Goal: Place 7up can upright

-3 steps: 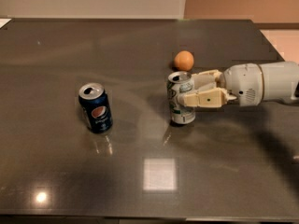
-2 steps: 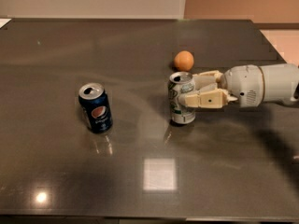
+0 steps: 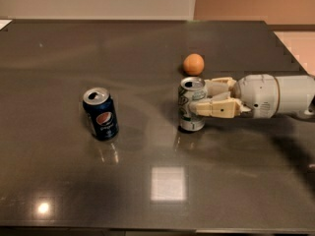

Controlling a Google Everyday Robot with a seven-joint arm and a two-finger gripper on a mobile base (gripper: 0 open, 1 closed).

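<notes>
The 7up can (image 3: 190,119) is silver-white with green lettering. It stands upright on the dark table (image 3: 147,48), right of the middle. My gripper (image 3: 198,97) reaches in from the right at the can's upper half. One cream finger (image 3: 216,108) lies against the can's near side and the other finger (image 3: 219,85) against its far side. The gripper is opening around the can, and the can's base rests on the table.
A dark blue Pepsi can (image 3: 101,113) stands upright to the left of the 7up can, well apart from it. A small orange fruit (image 3: 193,64) lies just behind the 7up can and the gripper. The table's right edge runs behind my arm (image 3: 275,96).
</notes>
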